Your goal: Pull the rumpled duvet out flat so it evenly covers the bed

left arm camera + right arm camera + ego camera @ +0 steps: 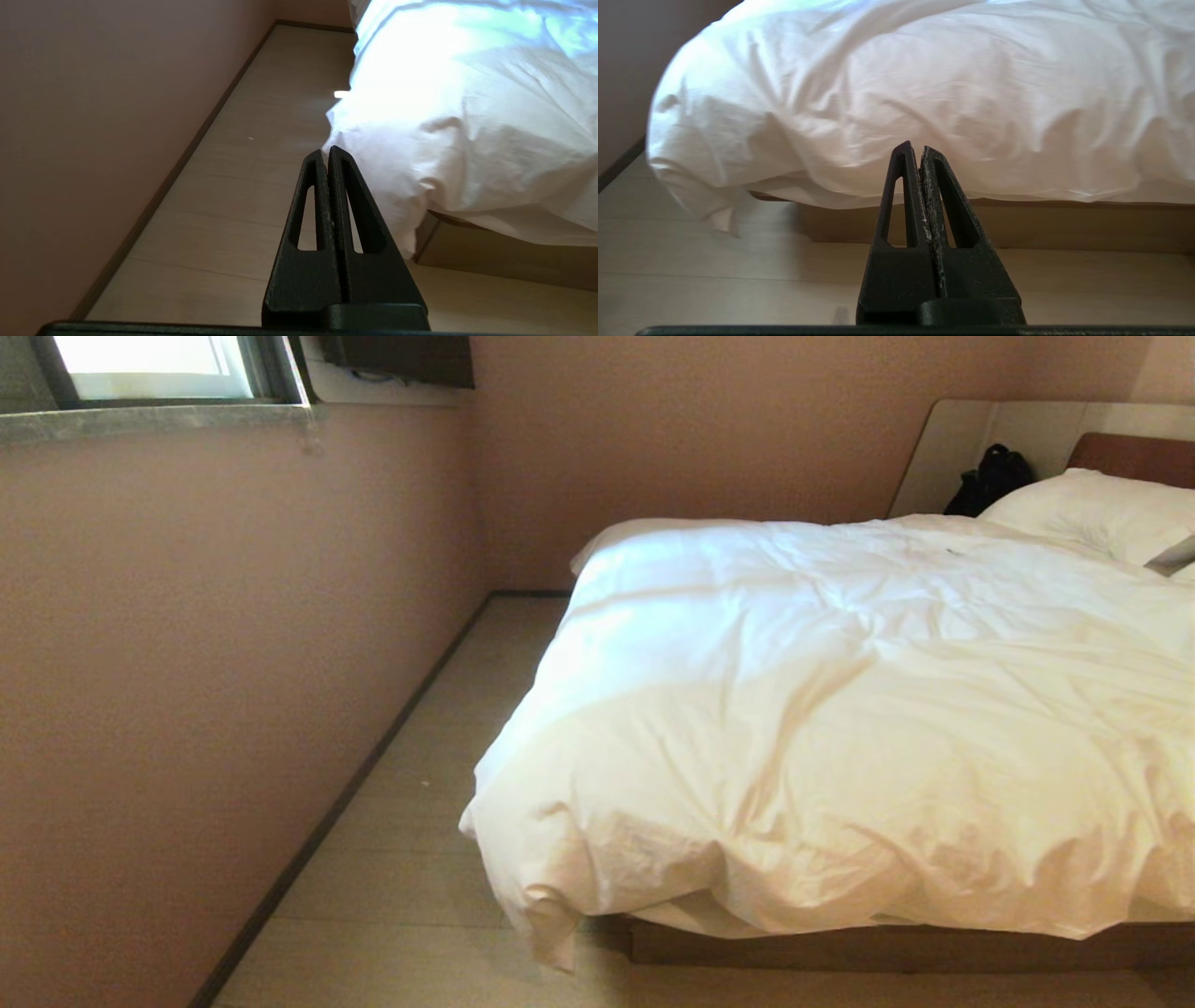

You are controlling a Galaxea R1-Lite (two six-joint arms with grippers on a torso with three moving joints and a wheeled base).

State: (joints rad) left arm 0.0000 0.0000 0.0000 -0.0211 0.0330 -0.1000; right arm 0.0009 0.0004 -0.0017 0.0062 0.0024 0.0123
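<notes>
The puffy white duvet (840,709) lies wrinkled over the bed, its foot edge bulging and hanging over the brown wooden base (887,947). One corner (546,933) droops toward the floor. A white pillow (1092,513) rests at the headboard (1134,457). Neither arm shows in the head view. In the left wrist view my left gripper (326,151) is shut and empty, short of the duvet's hanging corner (397,196). In the right wrist view my right gripper (915,148) is shut and empty, facing the duvet's foot edge (924,93) above the base (1064,224).
A pink wall (187,663) with a dark skirting board runs along the left, leaving a strip of pale wood floor (439,784) beside the bed. A window (149,364) sits high on that wall. A black bag (991,478) stands by the headboard.
</notes>
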